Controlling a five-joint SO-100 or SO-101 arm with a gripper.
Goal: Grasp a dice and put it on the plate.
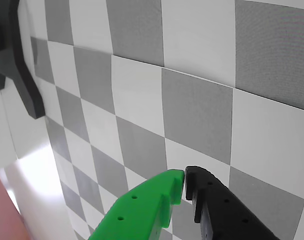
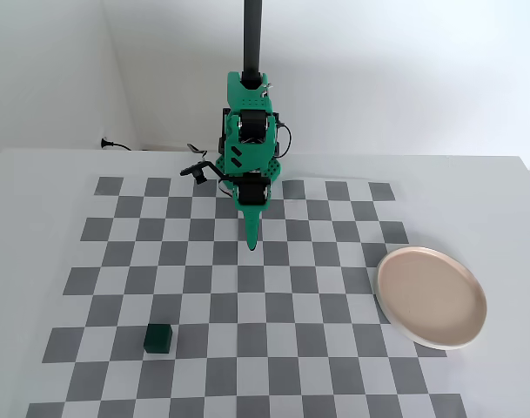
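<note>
Over the checkerboard (image 2: 317, 287), arm folded, fingers (image 2: 251, 246) pointing down, closed, empty.

Bare checkerboard (image 2: 273, 287) (nothing between) separates dice (image 2: 158, 339) and plate (image 2: 432, 297).

Tabletop (image 2: 38, 174): white, flat, set against a white wall in the fixed view. A grey-and-white checkerboard mat (image 2: 247, 296) covers most of it, leaving a bare white margin at the far edge and on both sides.

Lying on the mat, fixed view:
- dice (image 2: 157, 339), dark green cube, near-left area, sitting roughly within one checker square, upright.
- plate (image 2: 432, 298), round, pale pinkish-beige with lighter rim, right side, overhanging the mat's right edge onto bare tabletop.

Dice and plate are well apart. The arm's base (image 2: 247, 178) stands at the mat's far edge, centre.

Wrist view shows mostly checker squares (image 1: 191, 110) at a slant.
</note>
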